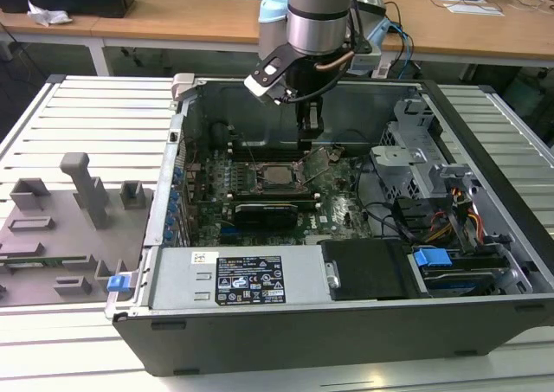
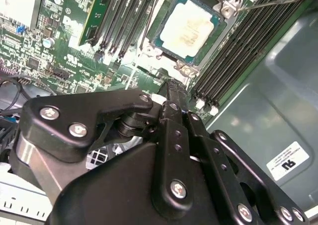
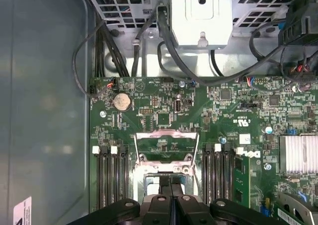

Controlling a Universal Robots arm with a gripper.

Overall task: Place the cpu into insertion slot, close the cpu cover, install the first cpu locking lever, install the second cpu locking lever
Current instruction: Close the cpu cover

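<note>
Here, we see the end effector (image 3: 170, 187) with its fingers pressed together on nothing, low inside the computer case (image 1: 286, 340) and just beside the cpu cover (image 3: 166, 134), which stands raised on its hinge; whether they touch it we cannot tell. In the exterior view the cpu (image 1: 279, 175) lies at about seven o'clock from the fingertips, resting in the insertion slot (image 2: 198, 60). We judge the main risk a slip: narrow tips could slide off the thin frame and strike the chip's top or the flanking memory slots (image 2: 238, 51). If the chip sits unevenly, a closing cover could crush pins. A thin locking lever (image 2: 278, 1) seems unlatched.
</note>
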